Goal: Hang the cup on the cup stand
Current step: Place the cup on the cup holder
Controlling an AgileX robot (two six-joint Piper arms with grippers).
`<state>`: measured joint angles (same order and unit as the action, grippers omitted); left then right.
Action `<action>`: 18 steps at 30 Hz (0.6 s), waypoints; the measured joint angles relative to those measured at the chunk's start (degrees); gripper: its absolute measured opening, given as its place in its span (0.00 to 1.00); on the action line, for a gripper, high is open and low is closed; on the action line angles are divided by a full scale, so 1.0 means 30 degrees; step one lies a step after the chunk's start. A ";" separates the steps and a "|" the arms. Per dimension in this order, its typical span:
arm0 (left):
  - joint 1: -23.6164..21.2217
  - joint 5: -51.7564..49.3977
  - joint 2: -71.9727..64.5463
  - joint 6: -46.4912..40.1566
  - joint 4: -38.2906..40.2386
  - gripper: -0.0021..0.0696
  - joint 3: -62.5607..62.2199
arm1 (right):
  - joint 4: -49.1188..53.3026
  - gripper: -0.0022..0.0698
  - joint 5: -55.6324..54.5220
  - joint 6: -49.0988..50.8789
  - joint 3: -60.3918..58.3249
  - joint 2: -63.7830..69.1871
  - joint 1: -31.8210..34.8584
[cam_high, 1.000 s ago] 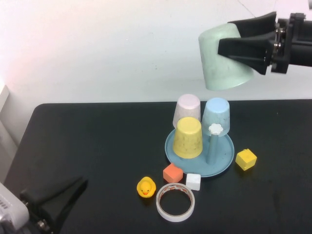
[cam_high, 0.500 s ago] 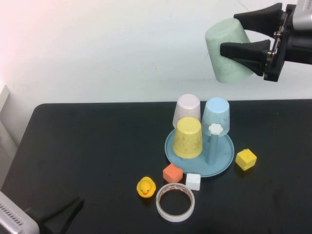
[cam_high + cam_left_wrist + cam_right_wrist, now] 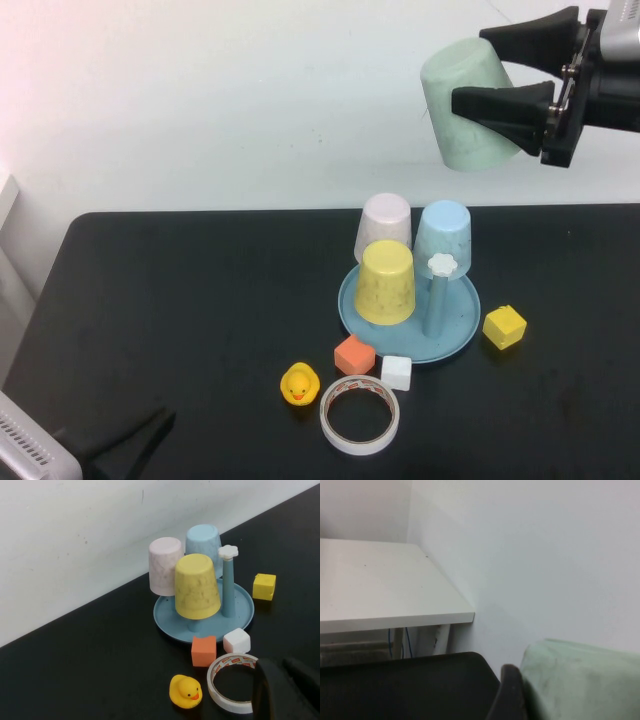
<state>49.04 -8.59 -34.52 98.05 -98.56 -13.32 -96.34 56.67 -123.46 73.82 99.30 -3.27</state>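
The right gripper (image 3: 485, 65) is gripping the mint-green cup (image 3: 465, 105) between wide-spread fingers, holding it tilted high in the air. The cup stand (image 3: 410, 315) is sitting on the table (image 3: 180, 300) well below and to the gripper's left, one peg (image 3: 440, 295) bare. The left gripper (image 3: 280, 690) is hanging shut above the table at near left.

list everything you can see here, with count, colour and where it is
cup: 1, mint green, held high above the table's far right
cup stand: 1, blue, table centre, one free peg
cups on stand: 3, pink, light blue, yellow, upside down
cubes: 3, orange, white, yellow, beside the stand
duck: 1, yellow, near the stand
tape roll: 1, white, front
table: 1, black
left end effector: shut, above the table at near left
right end effector: gripping the mint cup
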 joint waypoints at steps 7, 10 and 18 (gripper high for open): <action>0.0000 0.0000 0.0000 0.0000 0.0000 0.03 0.0000 | 0.0000 0.80 -0.0073 0.0000 0.0000 0.0000 0.0062; 0.0000 0.0000 0.0000 0.0000 0.0000 0.03 0.0000 | 0.0000 0.80 -0.0099 -0.0149 0.0000 0.0216 0.0145; 0.0000 0.0000 0.0000 0.0000 0.0000 0.03 0.0000 | 0.0000 0.80 0.1429 -0.1854 0.0000 0.2101 0.0180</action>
<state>49.04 -8.59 -34.52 98.05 -98.56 -13.32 -96.34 60.96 -129.02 73.82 105.60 -2.73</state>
